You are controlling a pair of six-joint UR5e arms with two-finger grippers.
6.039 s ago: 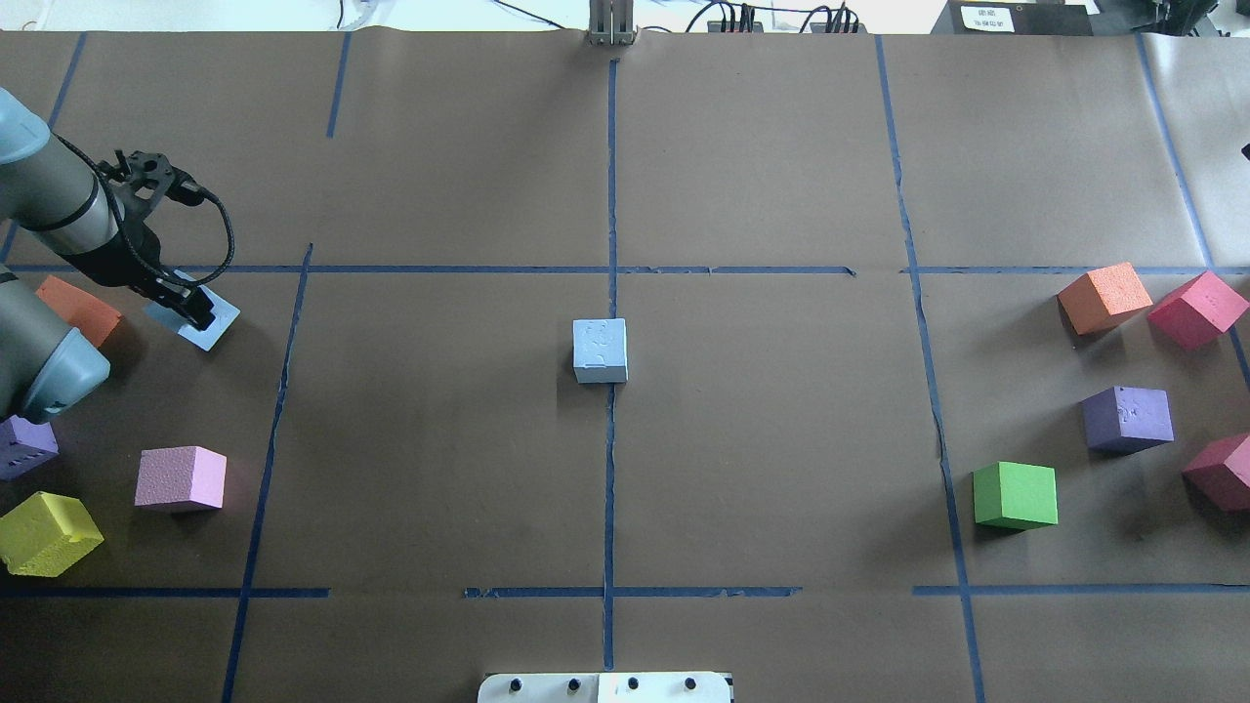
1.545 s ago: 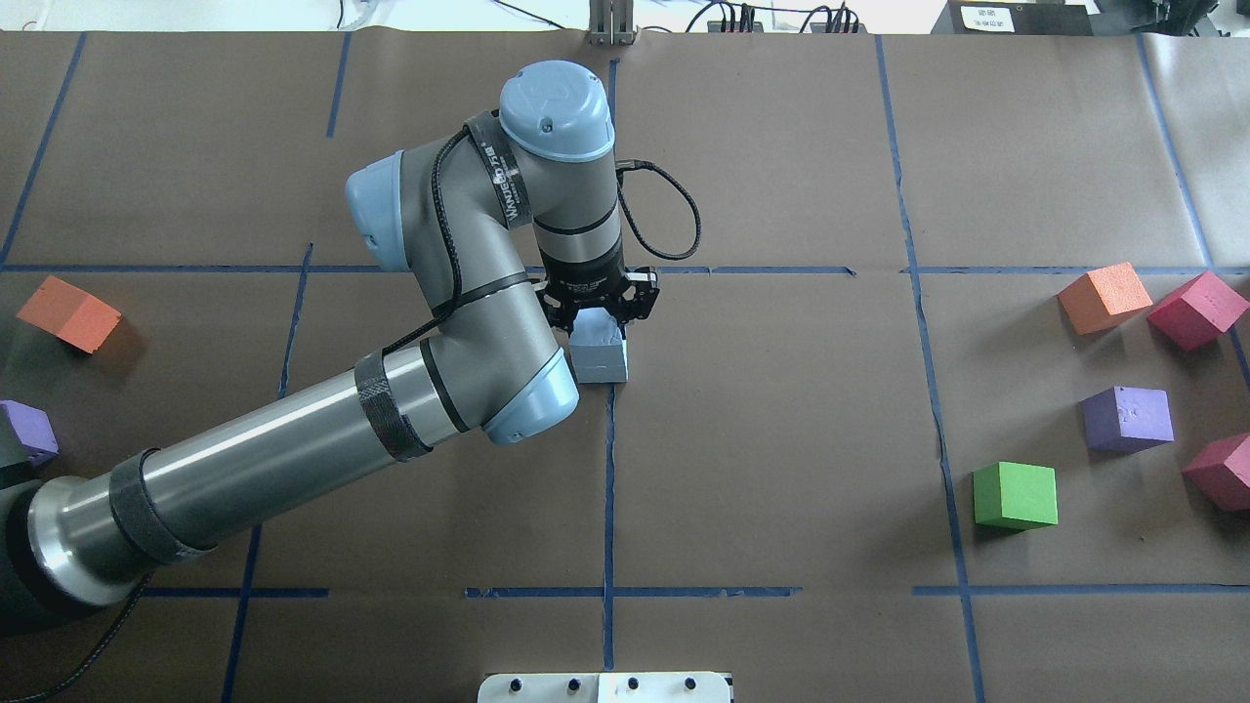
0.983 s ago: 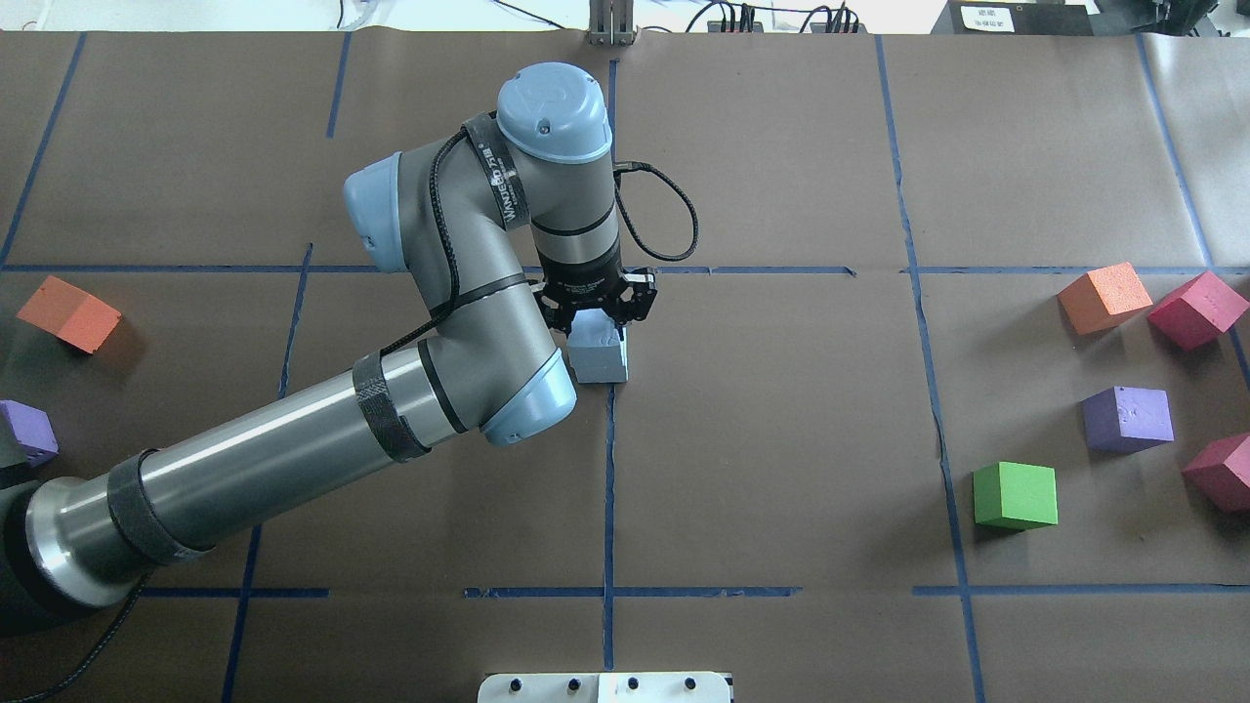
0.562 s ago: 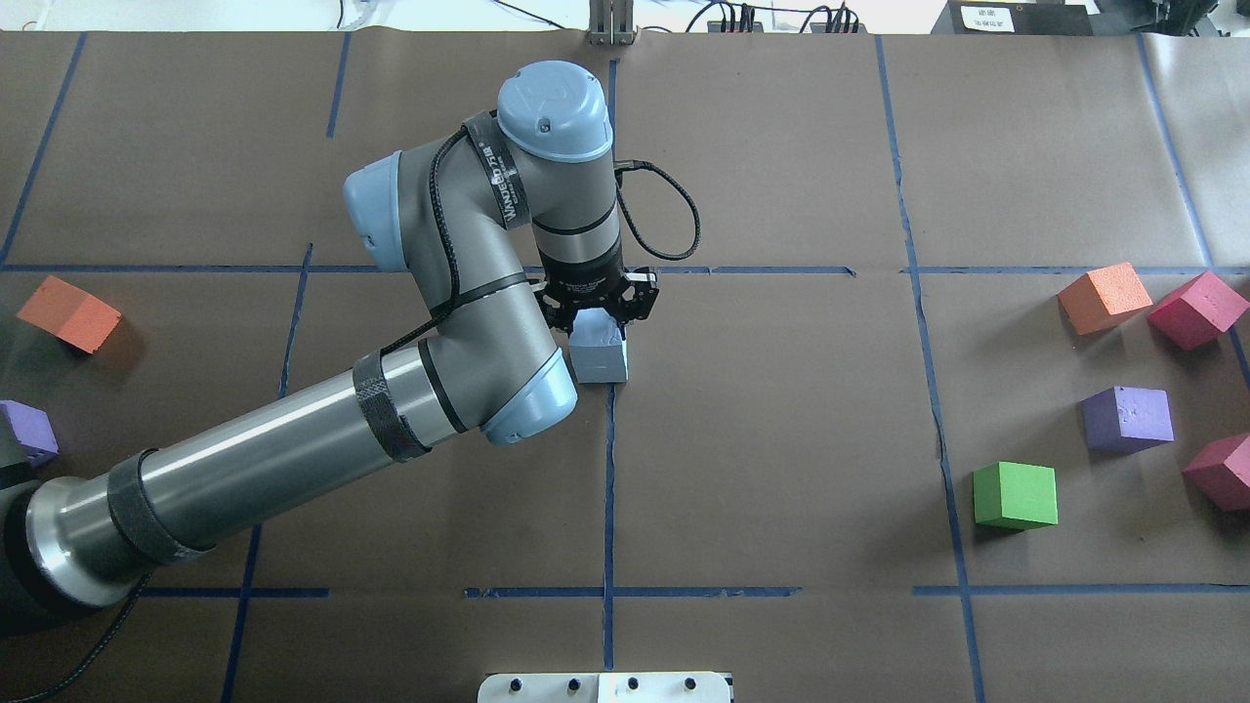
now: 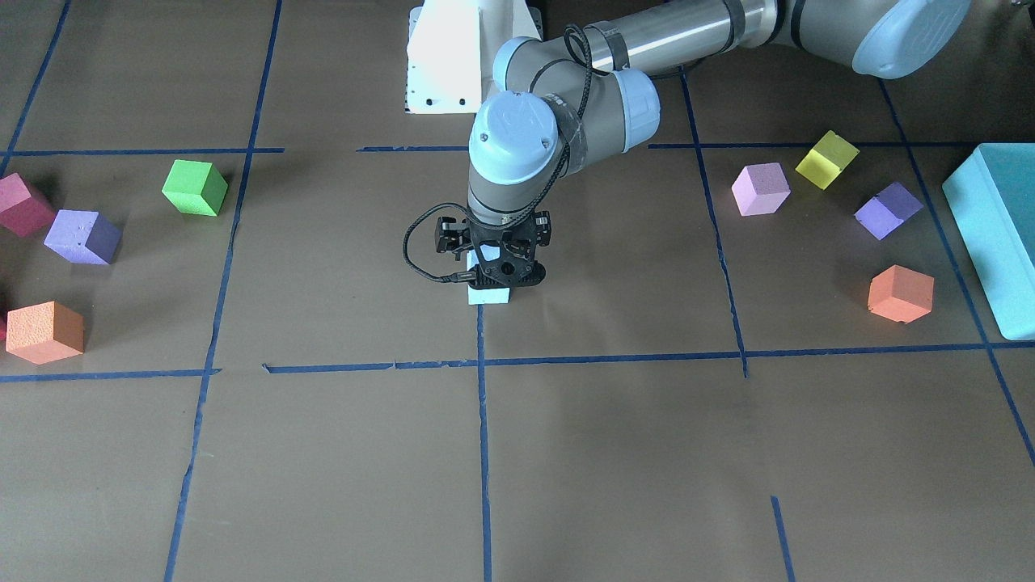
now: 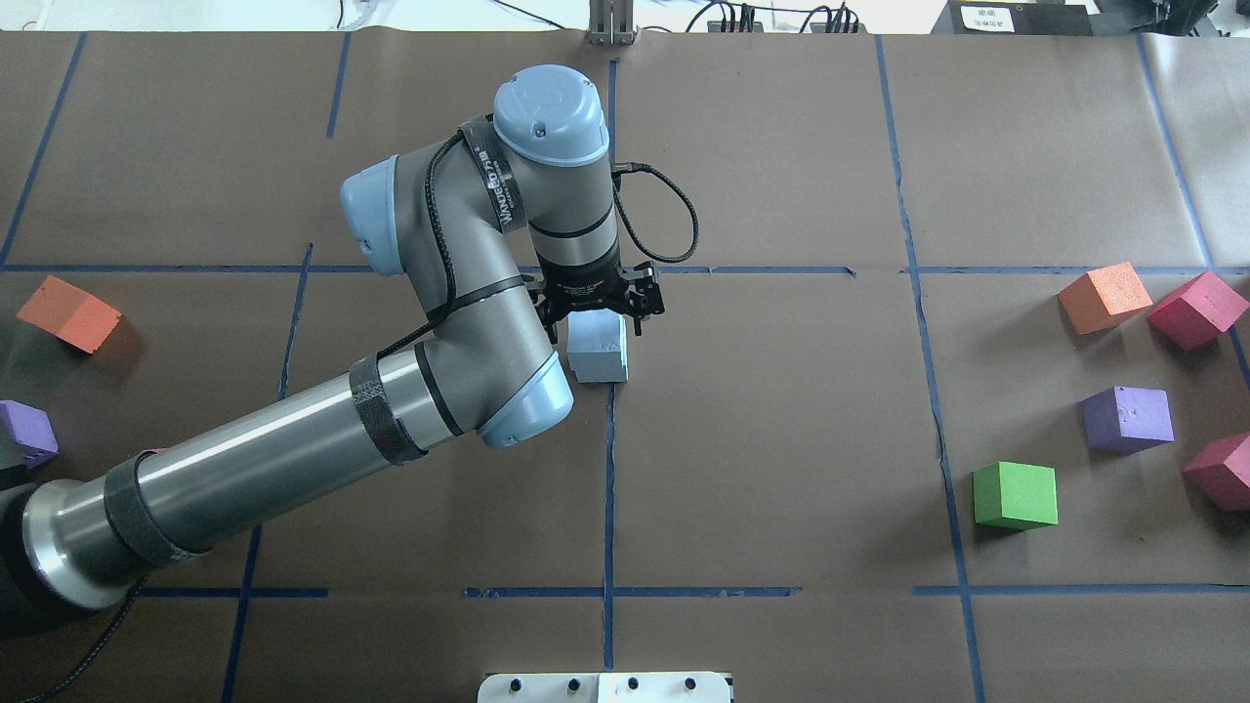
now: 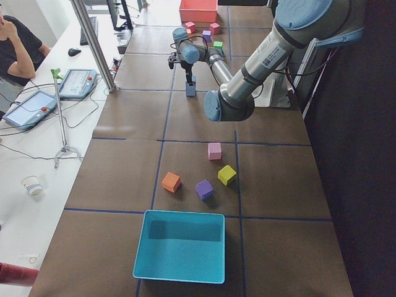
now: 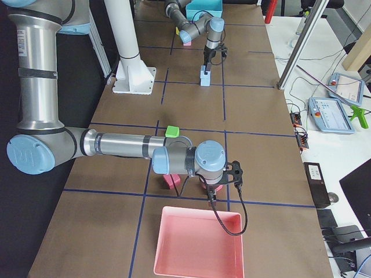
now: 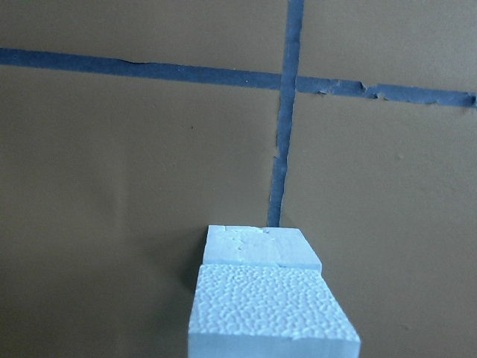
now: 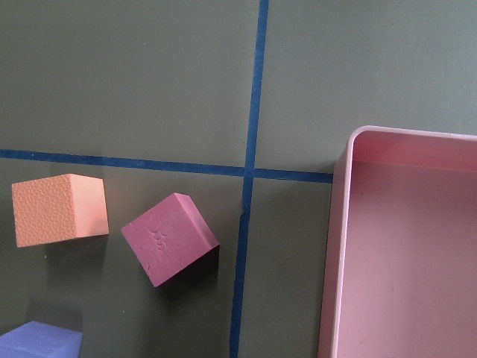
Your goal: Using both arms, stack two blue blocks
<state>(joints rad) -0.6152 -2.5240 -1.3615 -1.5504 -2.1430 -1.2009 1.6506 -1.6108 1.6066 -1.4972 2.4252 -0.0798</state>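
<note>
front: my left gripper (image 5: 495, 273) over top block (image 5: 475, 258), stacked on lower block (image 5: 488, 296) at table centre | overhead: jaws apart (flanking top block) | right side: right gripper (image 8: 212, 198) by pink tray (image 8: 197, 246), jaws: cannot tell

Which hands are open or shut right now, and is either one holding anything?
Left hand: open, over the blue blocks, holding nothing.
Right hand: cannot tell if open or shut, holding nothing.
</note>
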